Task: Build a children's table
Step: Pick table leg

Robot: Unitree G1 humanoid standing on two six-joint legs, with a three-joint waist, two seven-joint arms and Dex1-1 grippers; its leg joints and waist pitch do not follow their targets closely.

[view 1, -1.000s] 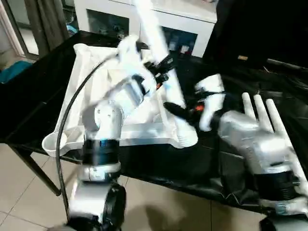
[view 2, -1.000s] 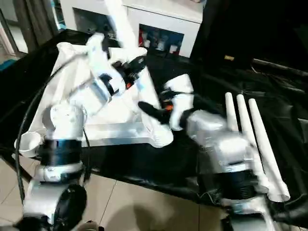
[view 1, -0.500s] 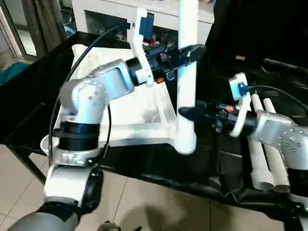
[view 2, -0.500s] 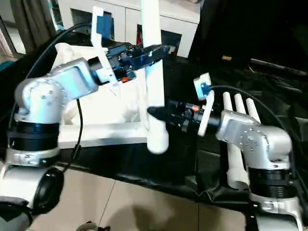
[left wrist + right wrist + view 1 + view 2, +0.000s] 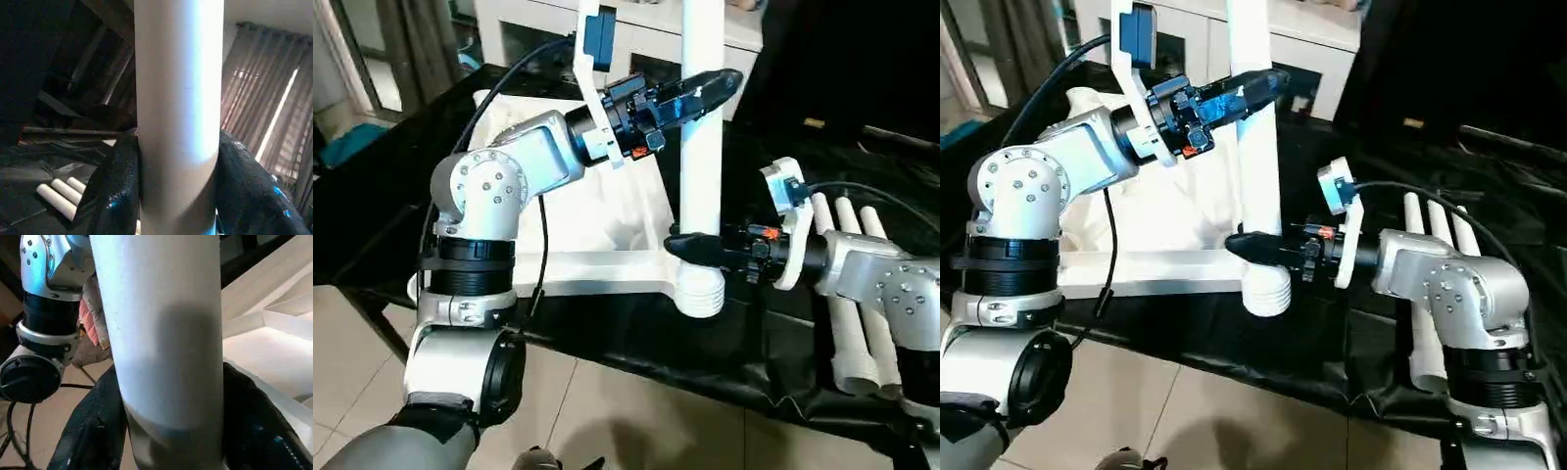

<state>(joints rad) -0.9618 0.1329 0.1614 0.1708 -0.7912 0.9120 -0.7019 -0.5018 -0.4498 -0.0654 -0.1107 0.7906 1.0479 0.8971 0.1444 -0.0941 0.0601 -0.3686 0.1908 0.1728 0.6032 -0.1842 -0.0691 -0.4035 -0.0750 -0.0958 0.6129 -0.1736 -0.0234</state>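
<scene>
The children's table top (image 5: 597, 220) lies white and upside down on the black cloth. One white leg (image 5: 701, 176) stands upright at its near right corner, ribbed lower end (image 5: 701, 292) down; whether it sits in the socket I cannot tell. My left gripper (image 5: 705, 90) is shut on the leg high up, its fingers (image 5: 115, 196) pressed to both sides. My right gripper (image 5: 690, 247) grips the same leg low down, its fingers (image 5: 90, 431) hugging the tube. Three spare legs (image 5: 847, 294) lie side by side to the right.
The black-draped table (image 5: 636, 338) ends close to me, with tiled floor (image 5: 607, 421) below its front edge. A white cabinet with glass doors (image 5: 548, 29) stands behind. My right forearm (image 5: 891, 289) lies across the spare legs.
The leg has gone from tilted to upright at the top's near right corner. My right gripper has closed in on its lower part. The view has shifted slightly.
</scene>
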